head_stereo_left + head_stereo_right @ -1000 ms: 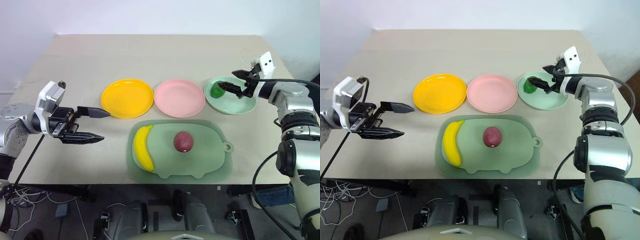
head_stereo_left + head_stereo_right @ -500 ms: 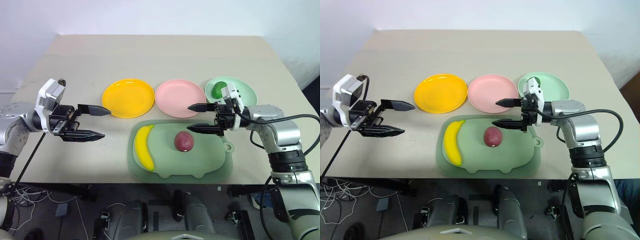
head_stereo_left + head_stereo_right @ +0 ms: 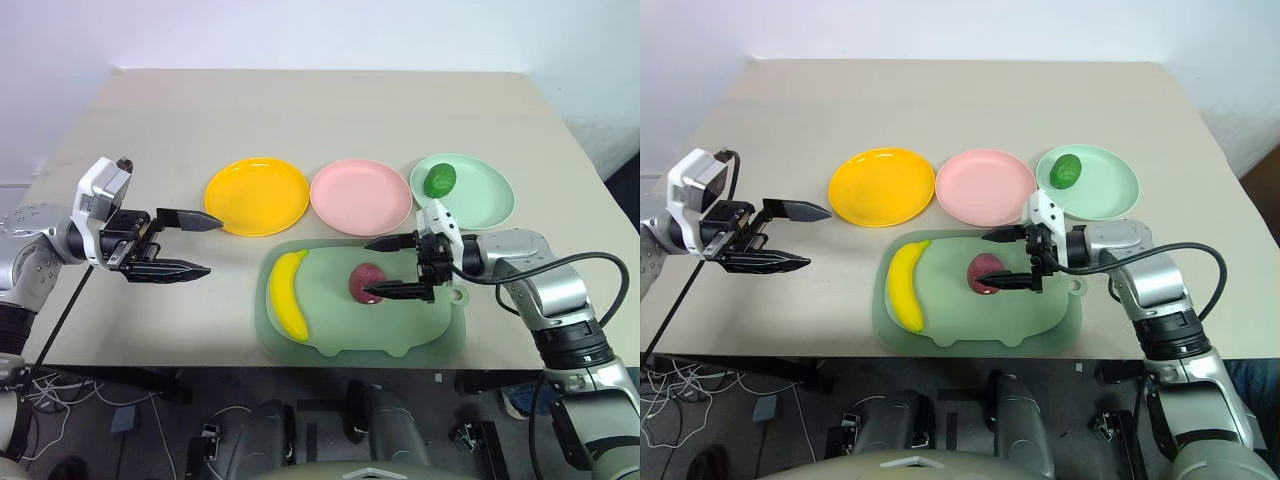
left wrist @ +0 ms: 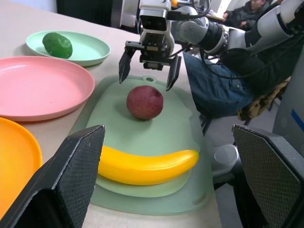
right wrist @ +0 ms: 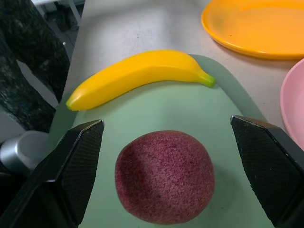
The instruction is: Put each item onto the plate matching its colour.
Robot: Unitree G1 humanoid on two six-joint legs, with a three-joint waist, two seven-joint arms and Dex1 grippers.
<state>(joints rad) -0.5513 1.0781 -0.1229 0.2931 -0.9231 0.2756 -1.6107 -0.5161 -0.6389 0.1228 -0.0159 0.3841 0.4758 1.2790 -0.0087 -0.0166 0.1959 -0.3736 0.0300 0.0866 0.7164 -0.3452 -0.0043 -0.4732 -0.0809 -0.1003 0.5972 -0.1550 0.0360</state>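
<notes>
Red fruit [image 3: 366, 282] sat on your pig-shaped mat [image 3: 330, 330], beside the banana [image 3: 288, 296]. Your right gripper [image 3: 391, 267] was wide open close to it, nothing held. Green fruit [image 3: 439, 179] was on the mint plate [image 3: 490, 195]. Left gripper [image 3: 190, 243] was open and empty, near the orange-yellow plate [image 3: 256, 195].

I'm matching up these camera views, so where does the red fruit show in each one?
Left eye: red fruit on the mat, partly behind the right gripper's lower finger.
Right eye: on the mat.
Left wrist: centre, before that gripper.
Right wrist: low centre.
Shared landmark: the banana.
</notes>
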